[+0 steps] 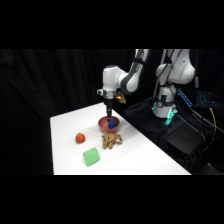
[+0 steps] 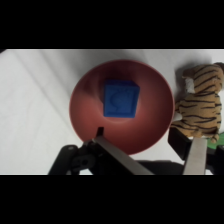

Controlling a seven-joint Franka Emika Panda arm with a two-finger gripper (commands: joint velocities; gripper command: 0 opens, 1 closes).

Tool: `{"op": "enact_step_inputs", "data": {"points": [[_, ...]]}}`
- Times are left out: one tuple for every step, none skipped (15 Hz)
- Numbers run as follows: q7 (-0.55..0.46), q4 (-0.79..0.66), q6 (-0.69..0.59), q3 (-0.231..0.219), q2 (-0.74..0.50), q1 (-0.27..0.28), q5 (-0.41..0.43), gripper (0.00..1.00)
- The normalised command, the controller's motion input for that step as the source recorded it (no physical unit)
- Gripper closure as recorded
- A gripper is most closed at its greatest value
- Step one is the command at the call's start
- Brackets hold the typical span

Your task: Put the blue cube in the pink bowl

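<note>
The blue cube [image 2: 120, 99] lies flat in the bottom of the pink bowl [image 2: 85, 110], a little off its centre. My gripper [image 2: 149, 140] hangs just above the bowl's near side and stands open, its fingers [image 2: 117, 156] spread wide with nothing between them. The cube touches neither finger. From the side, the gripper [image 1: 110, 116] comes straight down over the pink bowl [image 1: 104, 125] near the table's far edge, and the blue cube [image 1: 113, 121] shows inside the bowl beside the fingertips.
A striped tiger soft toy [image 1: 112, 140] [image 2: 200, 107] lies right next to the bowl on its near side. An orange-red ball [image 1: 80, 138] and a green block [image 1: 91, 157] sit further toward the table's front left. Black cloth surrounds the white table [image 1: 145, 157].
</note>
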Motion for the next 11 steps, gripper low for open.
{"op": "enact_step_inputs", "data": {"points": [[-0.14, -0.18, -0.34, -0.039, -0.58, -0.014, -0.040, 0.00], [-0.12, -0.16, -0.43, -0.049, -0.62, -0.021, -0.089, 0.00], [-0.15, -0.15, -0.47, -0.037, -0.67, -0.033, -0.078, 0.00], [-0.12, -0.12, -0.52, -0.034, -0.67, -0.044, -0.120, 0.00], [-0.13, -0.08, -0.57, -0.023, -0.66, -0.056, -0.109, 0.00], [-0.17, -0.03, -0.57, -0.017, -0.63, -0.063, -0.079, 0.00], [-0.17, 0.01, -0.57, -0.011, -0.59, -0.068, -0.084, 0.00], [-0.15, 0.04, -0.55, -0.005, -0.54, -0.074, -0.100, 0.00], [-0.15, 0.09, -0.53, -0.004, -0.47, -0.076, -0.091, 0.00], [-0.19, 0.11, -0.47, -0.009, -0.42, -0.067, -0.066, 0.00], [-0.24, 0.10, -0.35, -0.024, -0.36, -0.053, -0.028, 0.00]]}}
